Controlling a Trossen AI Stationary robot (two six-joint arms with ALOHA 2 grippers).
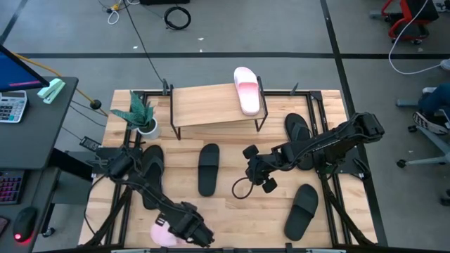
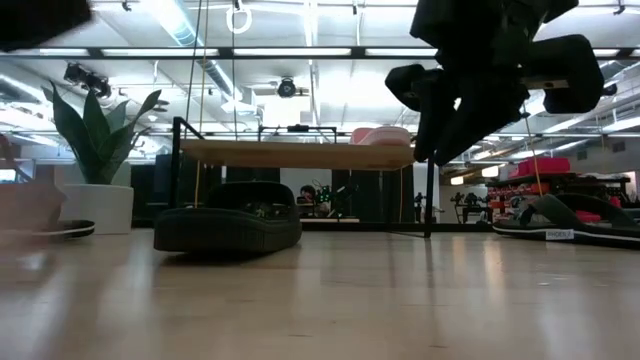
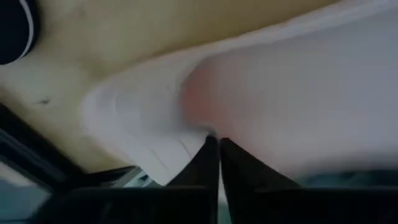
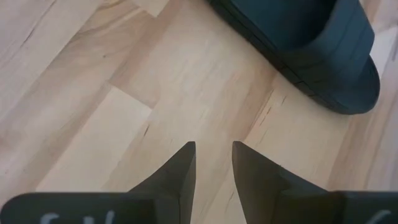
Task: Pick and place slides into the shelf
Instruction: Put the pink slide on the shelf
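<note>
Left gripper (image 1: 188,228) pinched shut on pale pink foam slide sandal (image 1: 163,235) directly beneath it; low wooden-topped black-legged shelf (image 1: 211,104) well ahead, nearer this arm

Slide (image 1: 247,90) on shelf (image 1: 211,105); plant (image 1: 140,114) left, not touching.

you're looking at a grey floor (image 1: 281,28) crossed by dark lines, a coiled black cable (image 1: 177,17) lying on it. a dark desk (image 1: 35,133) holds a calculator (image 1: 12,107). long ceiling lights (image 2: 300,50) glow overhead; red office chair (image 1: 408,17) stands far off.
</note>
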